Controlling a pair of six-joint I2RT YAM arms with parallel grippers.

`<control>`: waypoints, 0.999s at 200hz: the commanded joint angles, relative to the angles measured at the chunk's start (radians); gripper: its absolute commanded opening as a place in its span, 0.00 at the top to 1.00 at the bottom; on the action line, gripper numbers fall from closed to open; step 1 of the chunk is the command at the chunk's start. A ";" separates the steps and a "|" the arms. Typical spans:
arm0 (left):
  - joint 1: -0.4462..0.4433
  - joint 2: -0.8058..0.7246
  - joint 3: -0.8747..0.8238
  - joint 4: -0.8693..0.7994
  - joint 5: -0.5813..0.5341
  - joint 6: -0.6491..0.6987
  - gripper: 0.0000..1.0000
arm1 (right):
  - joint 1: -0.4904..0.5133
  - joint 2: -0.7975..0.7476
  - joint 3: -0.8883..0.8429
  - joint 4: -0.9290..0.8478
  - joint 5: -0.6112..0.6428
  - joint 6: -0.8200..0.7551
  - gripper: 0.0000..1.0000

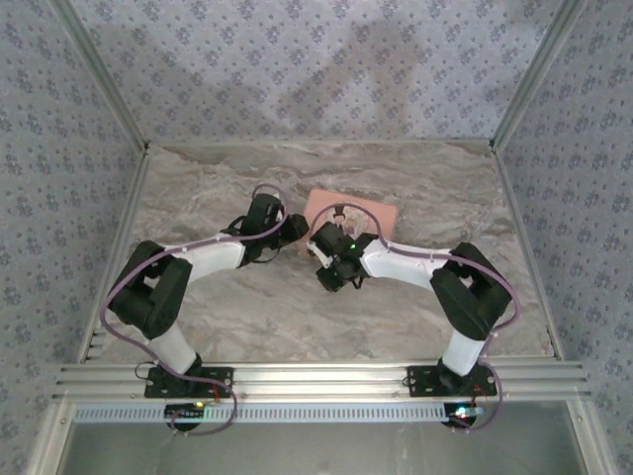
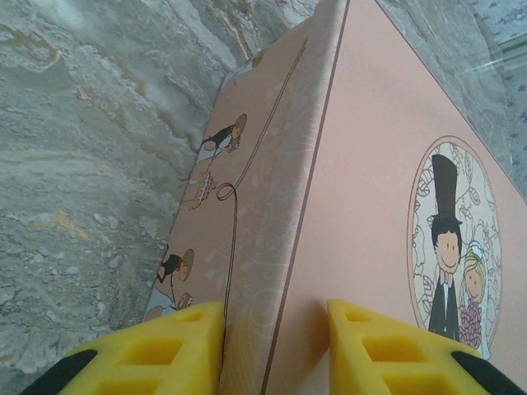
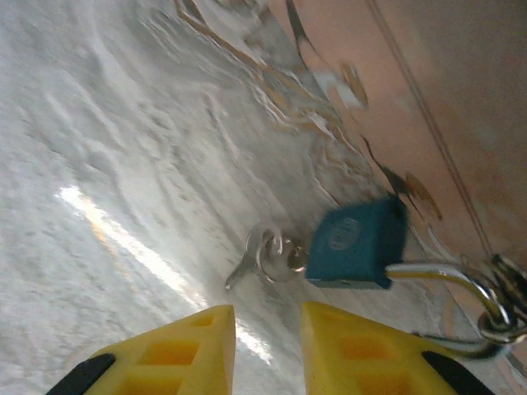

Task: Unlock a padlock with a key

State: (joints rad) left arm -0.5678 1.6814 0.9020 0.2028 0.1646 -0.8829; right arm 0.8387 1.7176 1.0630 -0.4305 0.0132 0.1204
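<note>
The padlock (image 3: pixel 358 243) lies on its side on the desk (image 3: pixel 123 164), right at the foot of the pink tin (image 3: pixel 395 99). Its blue body points away from the tin's wall. Its silvery shackle (image 3: pixel 436 271) runs back to a metal ring on the tin, and it looks hooked through that ring. The key (image 3: pixel 240 273) lies on the desk at the bottom end of the lock body, on a small ring. The blur keeps me from telling whether anything sits in the keyhole.

My right end effector (image 3: pixel 268 346) hangs just short of the key, its yellow fingers parted with nothing between them.

My left end effector (image 2: pixel 276 346) is at the tin's other side, fingers spread astride the edge where lid meets wall. I cannot tell whether they press on the tin.
</note>
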 commanded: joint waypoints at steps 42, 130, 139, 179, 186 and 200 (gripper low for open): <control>-0.010 -0.009 -0.011 -0.055 0.019 -0.005 0.66 | 0.003 -0.138 -0.061 0.062 0.046 0.103 0.60; -0.006 -0.011 -0.002 -0.063 0.026 -0.003 0.66 | 0.110 -0.187 -0.247 0.288 0.319 0.383 0.53; -0.005 -0.011 0.000 -0.065 0.027 -0.001 0.66 | 0.118 -0.187 -0.258 0.312 0.348 0.399 0.53; -0.005 -0.010 0.006 -0.068 0.030 -0.003 0.66 | 0.109 -0.136 -0.289 0.407 0.360 0.456 0.51; -0.005 -0.011 0.006 -0.069 0.030 -0.003 0.66 | 0.107 -0.122 -0.289 0.424 0.352 0.458 0.51; -0.005 -0.012 0.006 -0.069 0.029 -0.002 0.66 | 0.108 -0.096 -0.283 0.440 0.353 0.471 0.51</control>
State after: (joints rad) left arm -0.5686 1.6814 0.9024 0.2020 0.1684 -0.8837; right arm 0.9489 1.5757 0.7879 -0.0628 0.3309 0.5327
